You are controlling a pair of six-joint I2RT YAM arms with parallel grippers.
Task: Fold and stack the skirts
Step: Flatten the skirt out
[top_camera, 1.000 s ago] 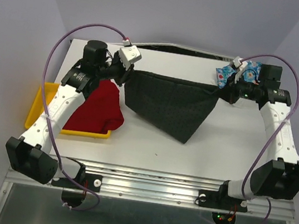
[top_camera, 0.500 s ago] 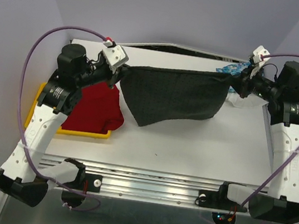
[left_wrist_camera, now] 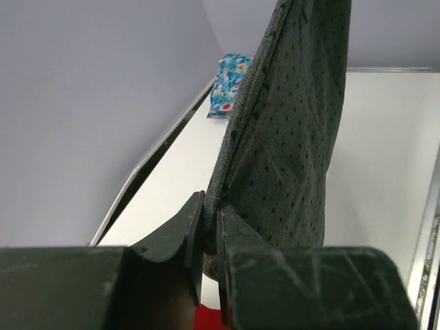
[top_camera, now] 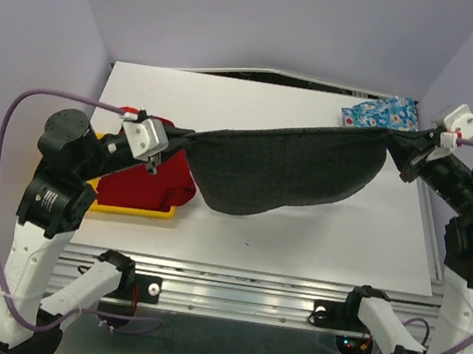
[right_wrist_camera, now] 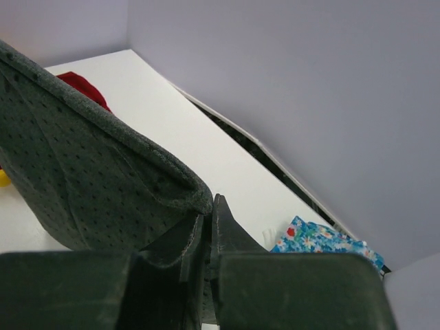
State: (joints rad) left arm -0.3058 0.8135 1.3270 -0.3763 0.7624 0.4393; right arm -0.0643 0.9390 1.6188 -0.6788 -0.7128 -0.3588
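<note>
Skirts: one grey (top_camera: 291,172), clamped by left gripper (left_wrist_camera: 210,210), right gripper (right_wrist_camera: 206,210); one red (top_camera: 151,184), one floral (top_camera: 380,111)

Bright, even, diffuse light; faint soft shadow under the charcoal skirt (top_camera: 291,172) on the white table (top_camera: 342,246)

The top view looks down from behind the arm bases (top_camera: 128,278) over the tabletop (top_camera: 298,240). The close wrist views, behind the left tool (left_wrist_camera: 210,210) and right tool (right_wrist_camera: 206,223), face each other along the grey skirt (top_camera: 292,163); all three share it and the blue skirt (top_camera: 380,112)
</note>
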